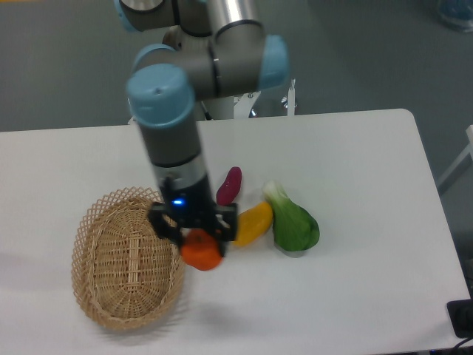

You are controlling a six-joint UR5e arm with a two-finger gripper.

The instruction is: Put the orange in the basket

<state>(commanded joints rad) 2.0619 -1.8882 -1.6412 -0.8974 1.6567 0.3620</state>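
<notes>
Before you, a white table (355, 155) with rounded corners carries four items. An oval wicker basket (128, 257) rests at its left front. Near the centre lie a purple-red elongated vegetable (229, 185), a yellow-orange mango-like fruit (253, 222) just beside it, and a green leafy bok choy (293, 222) touching that fruit's right end.
</notes>
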